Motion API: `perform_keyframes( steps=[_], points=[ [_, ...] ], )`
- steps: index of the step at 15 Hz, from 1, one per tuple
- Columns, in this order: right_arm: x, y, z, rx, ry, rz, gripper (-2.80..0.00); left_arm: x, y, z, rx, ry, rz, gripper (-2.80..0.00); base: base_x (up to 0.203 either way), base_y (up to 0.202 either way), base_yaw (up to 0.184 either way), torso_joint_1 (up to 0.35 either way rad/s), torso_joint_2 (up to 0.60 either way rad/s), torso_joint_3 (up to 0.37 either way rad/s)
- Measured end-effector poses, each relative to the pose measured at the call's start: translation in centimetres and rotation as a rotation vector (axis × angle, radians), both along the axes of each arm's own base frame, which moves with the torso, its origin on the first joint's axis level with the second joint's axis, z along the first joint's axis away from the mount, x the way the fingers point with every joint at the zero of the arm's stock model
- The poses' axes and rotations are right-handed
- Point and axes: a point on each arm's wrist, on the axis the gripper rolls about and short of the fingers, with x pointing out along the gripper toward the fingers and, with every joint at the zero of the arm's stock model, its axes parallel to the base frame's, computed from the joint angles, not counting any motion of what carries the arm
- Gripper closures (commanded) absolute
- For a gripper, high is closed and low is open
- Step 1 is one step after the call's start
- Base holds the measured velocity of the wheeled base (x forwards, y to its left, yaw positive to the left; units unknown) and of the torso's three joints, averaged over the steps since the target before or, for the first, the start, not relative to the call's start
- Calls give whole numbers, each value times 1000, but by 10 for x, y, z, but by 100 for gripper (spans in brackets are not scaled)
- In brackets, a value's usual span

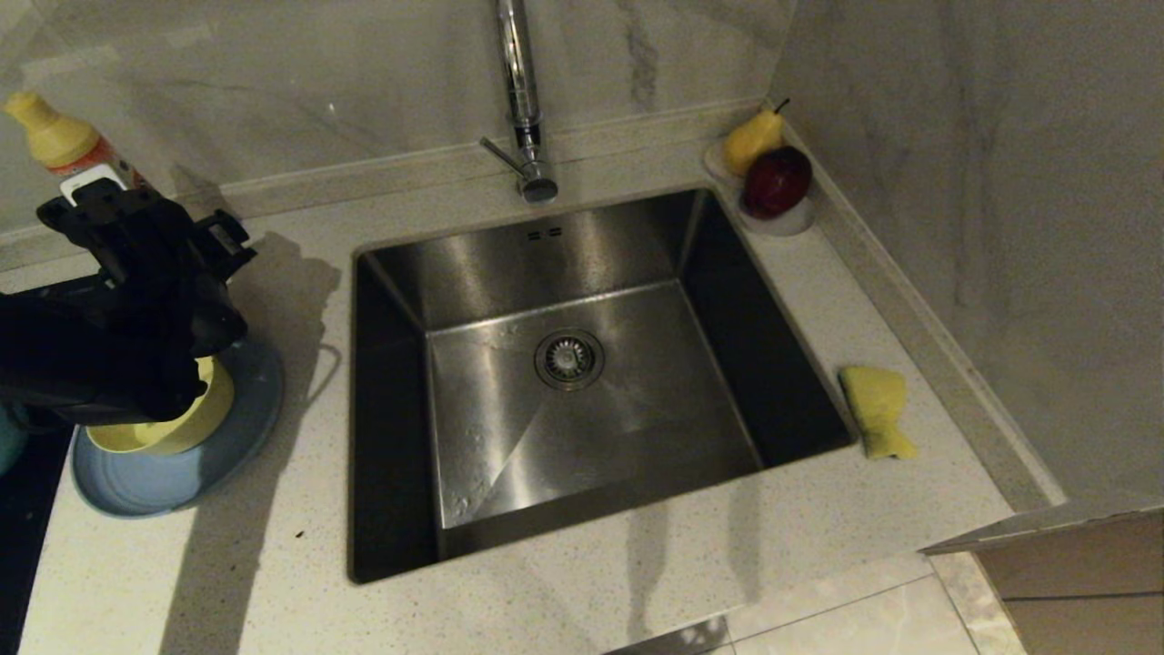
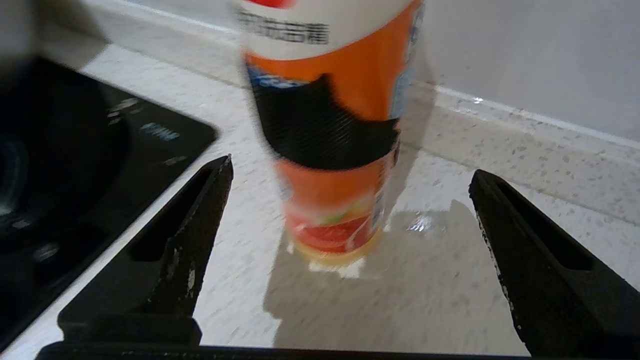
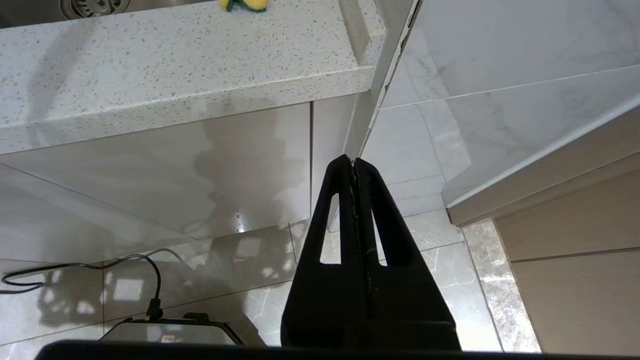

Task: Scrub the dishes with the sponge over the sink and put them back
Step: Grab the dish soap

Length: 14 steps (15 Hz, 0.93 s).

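Our left gripper's (image 2: 350,175) fingers (image 2: 190,225) stand spread wide with nothing between them that they touch; the orange-labelled bottle (image 2: 330,150) sits upright on the counter ahead of them, clear of both tips. Our right gripper (image 3: 355,162) is pressed fully together, empty, hanging just above counter level over the tiled floor (image 3: 200,270).

Dishes: we see the pale-yellow bowl (image 1: 195,418) sitting on the light-blue plate (image 1: 173,478), left of the sink (image 1: 564,364), with our left arm above and partly covering them. A sliver of teal shows at the far left edge (image 1: 7,437); can't tell what it is.

The sponge (image 1: 878,411) lies on the counter (image 1: 818,537) just right of the sink rim, yellow side up, untouched. In the right wrist view the same sponge shows at the counter's far edge.

The sink holds nothing but its drain strainer (image 1: 569,357). The chrome tap (image 1: 523,100) stands behind it.

Further out: a yellow pear (image 1: 753,138) and a red apple (image 1: 777,182) sit in a small white dish (image 1: 796,223) at the back right corner. A black cooktop (image 2: 75,160) lies beside the bottle. A cable (image 3: 125,265) runs over the floor.
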Motion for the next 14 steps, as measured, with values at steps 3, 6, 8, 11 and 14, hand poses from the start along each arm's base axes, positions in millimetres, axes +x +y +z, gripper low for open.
perform_keyframes(
  steps=[3,6,8,11,14],
  points=[
    [0,0,0,0,0,0,0,13,5,1,7,-16,-3,-280,0,0,0,0,0,0],
    [0,0,0,0,0,0,0,26,7,4,11,-28,-5,-280,0,0,0,0,0,0],
    [0,0,0,0,0,0,0,34,9,5,12,-30,-3,-280,0,0,0,0,0,0],
    [0,0,0,0,0,-1,0,43,14,7,17,-47,5,-280,0,0,0,0,0,0],
    [0,0,0,0,0,0,0,46,16,8,19,-58,9,-280,0,0,0,0,0,0]
  ],
)
